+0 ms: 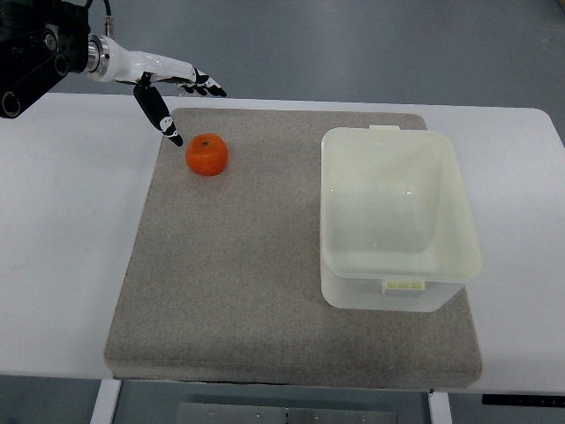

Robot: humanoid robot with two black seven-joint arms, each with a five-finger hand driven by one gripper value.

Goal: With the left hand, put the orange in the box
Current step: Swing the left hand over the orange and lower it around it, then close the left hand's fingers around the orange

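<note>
So my left hand [172, 84] is up in the far left corner, arm coming in from the picture's left edge, hovering over the back edge of the grey mat [265, 291]. Fingers [205, 86] are spread and loose, stretched out toward the right along the mat's far edge, holding nothing. My thumb [159, 113] hangs down away from them and points toward the near-right, its dark tip ending just beside the orange [207, 155].

The orange sits on the mat in the far left corner, a bit nearer to me than my fingers and just right of the thumb tip. There's a thin gap between thumb tip and fruit as far as I can see, so not touching. It's basically under the open space between thumb and fingers, only lower in the picture.

Orientation-wise it's pretty much round, so no real long axis to speak of. The little green stem spot faces up and slightly toward the far side.

The box [402, 276] is a pale translucent tub with its opening up, on the right half of the mat, well apart from the orange. The mat lies on a white table [62, 265].
</note>
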